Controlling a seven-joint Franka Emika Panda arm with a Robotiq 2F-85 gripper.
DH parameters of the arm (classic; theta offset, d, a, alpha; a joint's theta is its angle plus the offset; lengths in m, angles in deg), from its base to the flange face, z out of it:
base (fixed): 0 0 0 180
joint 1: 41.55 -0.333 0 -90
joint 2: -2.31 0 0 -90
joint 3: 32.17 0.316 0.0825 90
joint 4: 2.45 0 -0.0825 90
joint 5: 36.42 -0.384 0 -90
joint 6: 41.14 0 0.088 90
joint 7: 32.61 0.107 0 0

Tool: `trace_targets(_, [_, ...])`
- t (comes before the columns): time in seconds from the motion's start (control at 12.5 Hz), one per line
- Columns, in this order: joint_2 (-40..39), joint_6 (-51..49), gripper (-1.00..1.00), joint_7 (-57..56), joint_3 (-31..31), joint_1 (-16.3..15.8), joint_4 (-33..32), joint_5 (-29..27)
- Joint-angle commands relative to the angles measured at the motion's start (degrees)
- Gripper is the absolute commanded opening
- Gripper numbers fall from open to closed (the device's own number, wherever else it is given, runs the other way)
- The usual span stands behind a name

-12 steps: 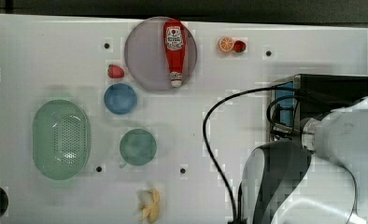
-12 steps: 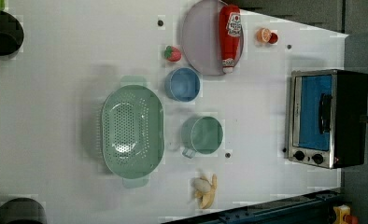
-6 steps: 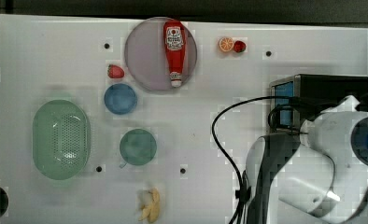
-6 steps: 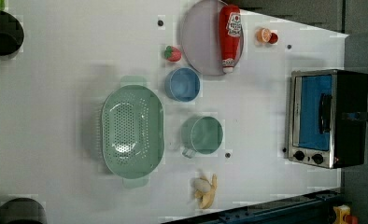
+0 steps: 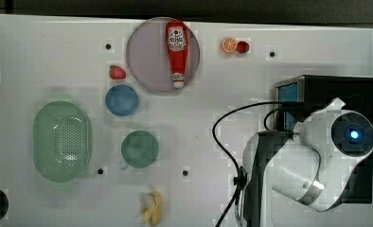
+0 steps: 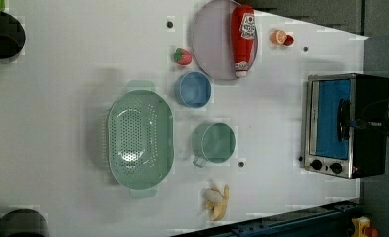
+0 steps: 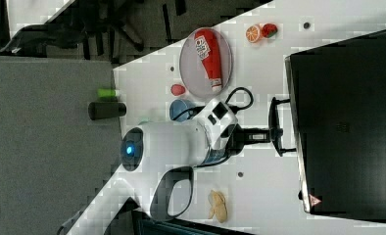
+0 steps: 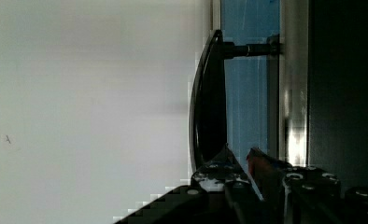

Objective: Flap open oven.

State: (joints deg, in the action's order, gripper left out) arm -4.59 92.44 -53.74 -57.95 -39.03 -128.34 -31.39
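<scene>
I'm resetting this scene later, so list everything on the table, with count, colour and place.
oven: 1, black with blue glass door, left view's right edge
plate: 1, lilac, top view's upper middle
ketchup bottle: 1, red, lying on the plate
orange slice: 1, orange, right of the plate in the top view
strawberry: 2, red, one left of the plate and one right of the orange slice in the top view
bowl: 1, blue, below the left strawberry
cup: 1, green, below the bowl
colander: 1, green, top view's left
banana: 1, yellow, top view's bottom edge
gripper: 1, black, at the oven's door handle
</scene>
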Motion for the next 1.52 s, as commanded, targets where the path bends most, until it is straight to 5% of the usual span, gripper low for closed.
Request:
trace_targets(0.08, [-2.6, 3.5, -0.65, -2.2, -0.6, 0.2, 0.8, -0.1])
trace_targets(0.48, [-4.0, 4.0, -0.65, 0.9, 1.0, -0.8, 0.1, 1.5])
trace_targets(1.04, [-4.7, 3.5, -0.65, 21.0, 3.8, -5.8, -1.7, 21.8])
trace_targets(1.52, [-8.8, 1.5, -0.65, 41.2, 8.7, -9.4, -2.9, 31.3])
